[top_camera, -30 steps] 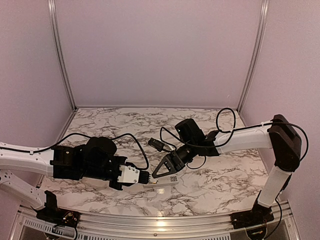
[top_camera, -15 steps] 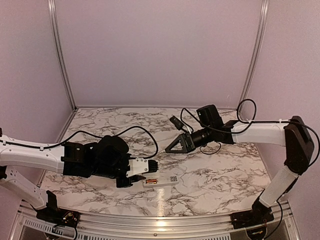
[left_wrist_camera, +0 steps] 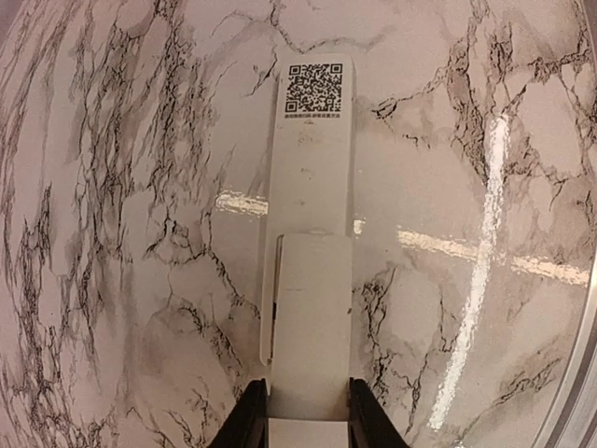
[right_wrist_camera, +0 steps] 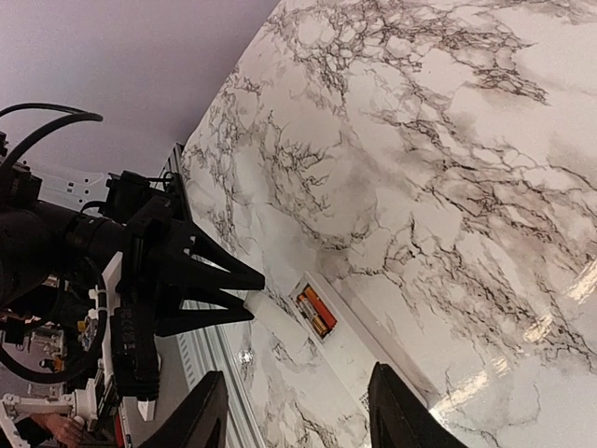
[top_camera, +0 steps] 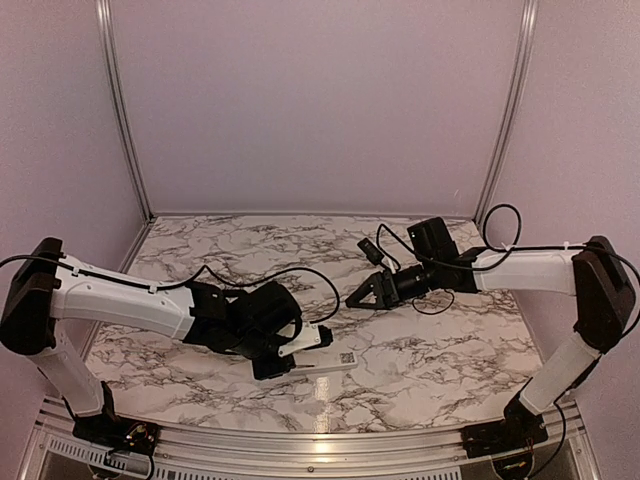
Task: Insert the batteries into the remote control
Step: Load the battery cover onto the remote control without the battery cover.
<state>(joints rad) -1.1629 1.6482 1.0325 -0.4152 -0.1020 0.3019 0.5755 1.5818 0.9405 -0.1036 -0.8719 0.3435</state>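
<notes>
From above, the slim white rectangular plastic remote control [top_camera: 340, 360] lay flat on the grey-veined marble tabletop [top_camera: 450, 340]. The left claw [top_camera: 290, 357] sat at the remote's unlabelled end. The right claw [top_camera: 356, 295] hung well behind the remote, jaws spread and empty, apparently parked clear to give the left arm room.

The left wrist camera showed black fingers [left_wrist_camera: 250, 420] pinching a flat white rectangular plastic cover plate [left_wrist_camera: 310, 317] by its near edge. The plate was lined up lengthwise over the remote's near half, probably so that it could close the battery bay.

The right wrist camera showed the two copper-brown cylindrical batteries [right_wrist_camera: 315, 311] lying together inside the remote's open compartment. Loading looked done, with only the cover plate left to fit.
</notes>
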